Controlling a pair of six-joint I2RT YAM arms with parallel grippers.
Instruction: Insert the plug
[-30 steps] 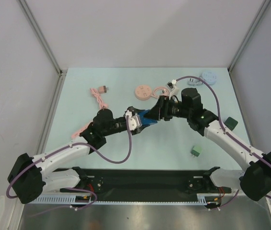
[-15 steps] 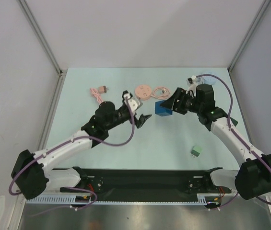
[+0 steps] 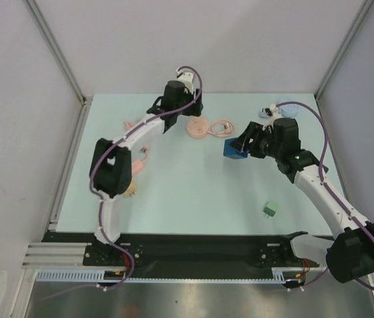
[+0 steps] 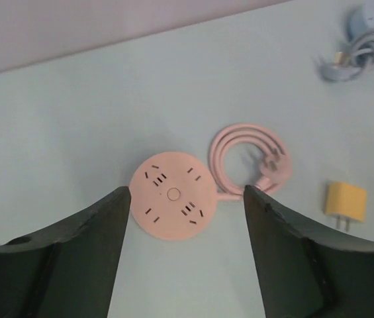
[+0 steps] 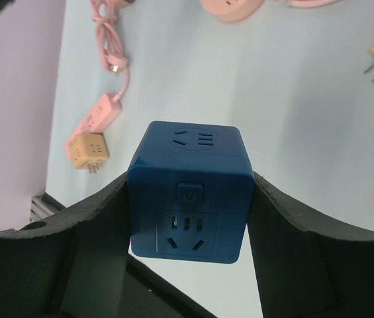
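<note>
**Top external view.** The left arm is spanning the pale green worktop (image 3: pixel 187 192) to its far side and is holding the left end effector (image 3: pixel 188 111) above a round pink plastic socket hub (image 3: pixel 197 128). A coiled pink cable (image 3: pixel 223 126) is lying just beside the hub. The right end effector (image 3: pixel 238 147) is clamping a blue plastic socket cube (image 3: pixel 230 151) right of the worktop's middle. The cube is well clear of the surface. A small green adapter (image 3: pixel 271 209) is lying well apart, nearer the arm bases.

**Left wrist view.** The dark fingers (image 4: pixel 74 258) are standing apart with nothing between them, framing the hub below. The coiled cable is ending in a pink plug (image 4: pixel 276 162), right of the hub. A yellow plug adapter (image 4: pixel 345 202) is lying further right, and a grey-blue bundled cable (image 4: pixel 355 50) is sitting in the far corner.

**Right wrist view.** Both fingers (image 5: pixel 87 245) are pressing on opposite sides of the blue cube. The cube is showing one socket face with a push button above it and a second socket on its upper face. Beyond it, a pink USB cable (image 5: pixel 110 40), a pink oblong adapter (image 5: pixel 100 111) and a beige cube adapter (image 5: pixel 87 151) are lying near the worktop's edge.
</note>
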